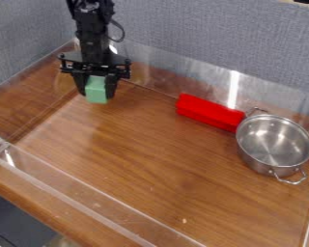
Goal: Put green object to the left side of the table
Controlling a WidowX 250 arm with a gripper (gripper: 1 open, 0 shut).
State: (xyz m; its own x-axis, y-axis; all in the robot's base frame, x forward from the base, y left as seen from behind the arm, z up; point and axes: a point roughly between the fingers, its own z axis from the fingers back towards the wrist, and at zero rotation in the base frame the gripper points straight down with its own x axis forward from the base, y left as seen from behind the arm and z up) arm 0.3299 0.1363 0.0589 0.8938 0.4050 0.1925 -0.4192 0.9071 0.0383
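Camera view: hand [98, 85] pinching the green object [98, 90] low over the table's [131, 164] back-left corner.

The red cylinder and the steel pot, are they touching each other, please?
Cannot tell: in the camera view the red cylinder ends right at the steel pot, with no plain gap or contact.

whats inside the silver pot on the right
The silver pot looks empty: only its shiny inner wall and bottom show. The near rim covers a sliver of the floor inside, so that strip cannot be checked.
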